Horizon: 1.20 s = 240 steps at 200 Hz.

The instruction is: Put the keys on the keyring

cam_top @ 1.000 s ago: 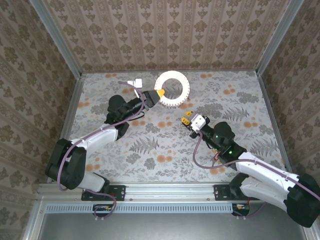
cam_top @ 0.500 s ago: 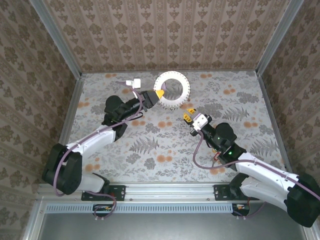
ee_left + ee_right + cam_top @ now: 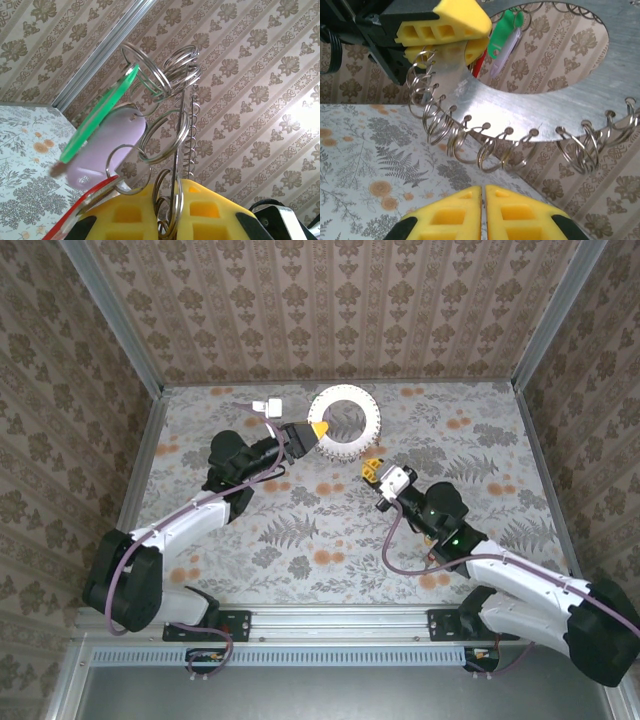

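Now the right gripper [image 3: 371, 469], fingers pressed together, has edged nearer the flat silvery wire-looped keyring [image 3: 346, 422], toward its 5 o'clock rim; the left gripper [image 3: 318, 427] clamps it, so threading looks close.

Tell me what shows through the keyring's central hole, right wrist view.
A green tag and purple tag hang behind the keyring, a red sliver beside them. Its rim and the left pincer cover part of the red one.

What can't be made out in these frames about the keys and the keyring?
- Top view: the tags on the keyring are too small to tell apart, crowded beside the left gripper.
- Left wrist view: the red tag is cut off by the bottom edge and partly behind the left gripper; no key blade can be made out.
- Right wrist view: the keyring's right side runs past the frame edge.
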Tool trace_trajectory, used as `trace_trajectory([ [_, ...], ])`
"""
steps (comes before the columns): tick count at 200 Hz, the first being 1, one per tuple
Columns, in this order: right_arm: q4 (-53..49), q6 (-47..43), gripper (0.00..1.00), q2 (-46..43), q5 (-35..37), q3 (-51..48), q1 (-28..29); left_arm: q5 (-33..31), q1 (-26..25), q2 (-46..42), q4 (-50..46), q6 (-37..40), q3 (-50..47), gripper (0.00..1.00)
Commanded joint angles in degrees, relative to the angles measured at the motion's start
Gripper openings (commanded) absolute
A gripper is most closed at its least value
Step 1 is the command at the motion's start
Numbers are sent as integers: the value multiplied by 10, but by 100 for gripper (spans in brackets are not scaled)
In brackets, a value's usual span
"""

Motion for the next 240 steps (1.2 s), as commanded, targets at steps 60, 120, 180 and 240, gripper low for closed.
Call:
trace_trajectory([
  [60,43,16,12,13,-5,26,11,10,3,-14,22,11,23,0],
  [120,39,10,18,8,25,7,27,4,4,-17,21,10,22,0],
  [180,62,9,18,0,68,-2,42,-6,5,-26,7,16,17,0],
  [240,67,-2,19,8,70,12,45,-9,4,-30,4,15,14,0],
])
